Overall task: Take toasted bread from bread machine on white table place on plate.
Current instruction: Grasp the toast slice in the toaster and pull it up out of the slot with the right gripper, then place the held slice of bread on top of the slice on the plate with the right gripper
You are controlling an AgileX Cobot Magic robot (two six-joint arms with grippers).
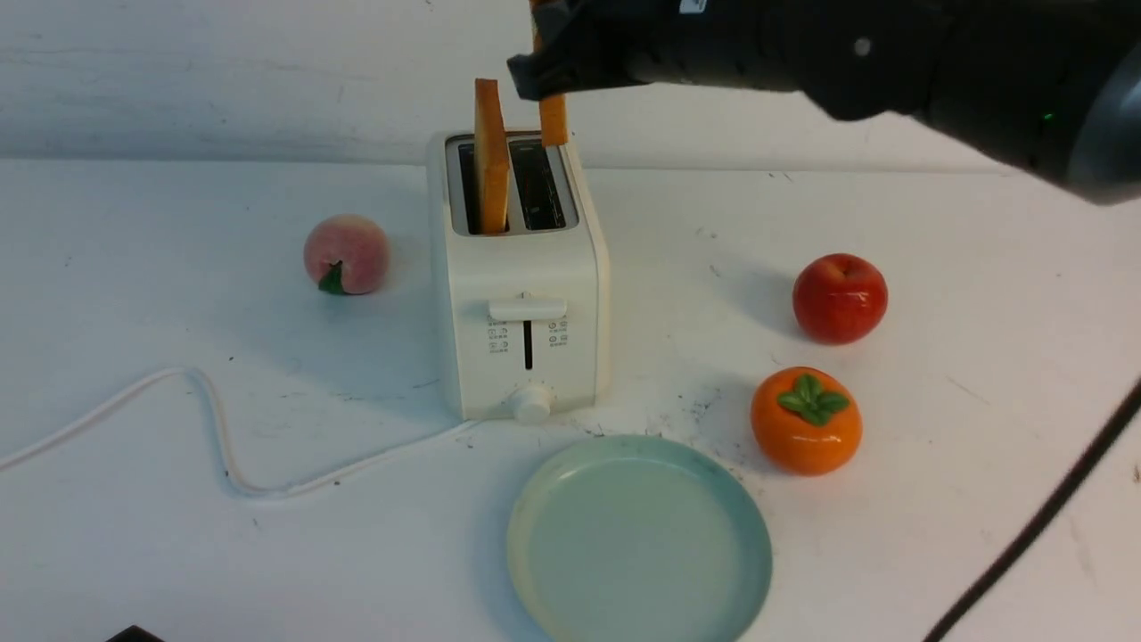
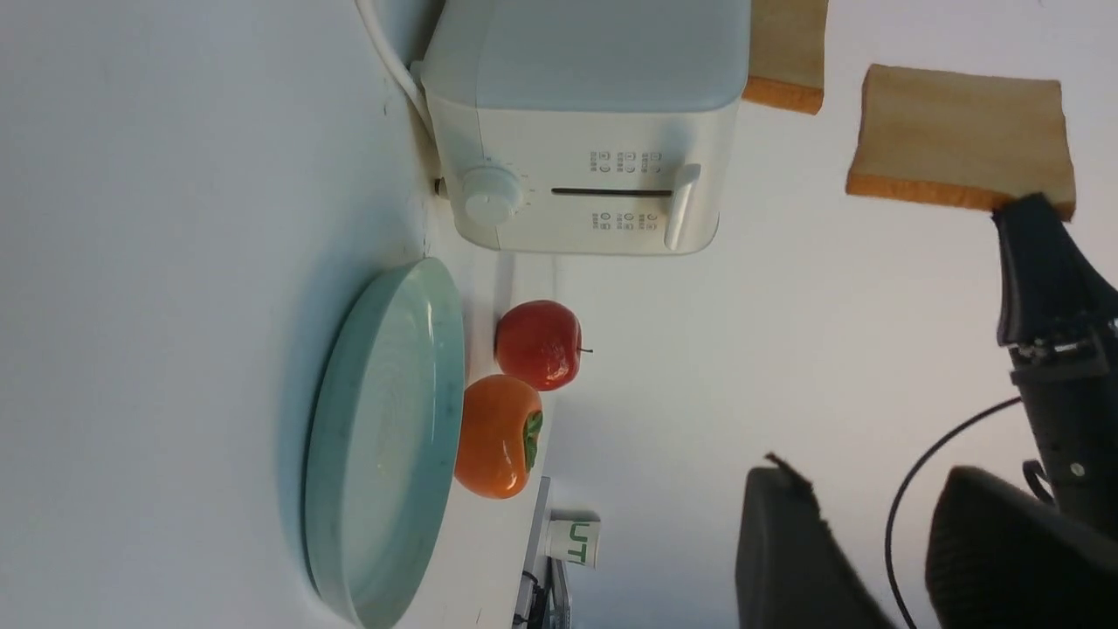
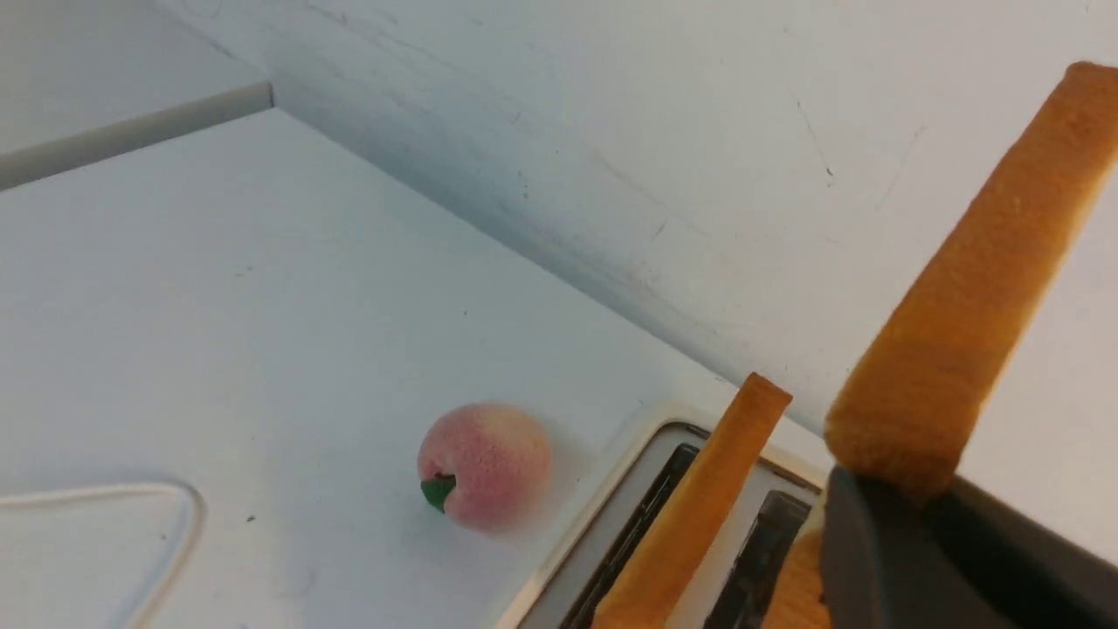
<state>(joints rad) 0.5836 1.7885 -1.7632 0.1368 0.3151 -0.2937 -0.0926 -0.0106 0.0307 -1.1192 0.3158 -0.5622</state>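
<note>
Above the boxy white toaster (image 1: 521, 294), right pincer (image 1: 548, 67) clamps a square, orange-crusted slice (image 2: 961, 131); left pincer (image 2: 869, 507) gapes empty.

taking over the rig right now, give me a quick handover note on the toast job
Grippers: right gripper has its jaws shut on the first toast slice, lifted clear above the toaster. The left gripper has its jaws open, holding nothing.
Things: the second toast slice stands upright in the toaster's left slot. The plate sits on the white table in front of the toaster, with no bread on it.
Done: first slice pulled out.
Left: set it on the plate, then fetch and plate the second slice.
</note>
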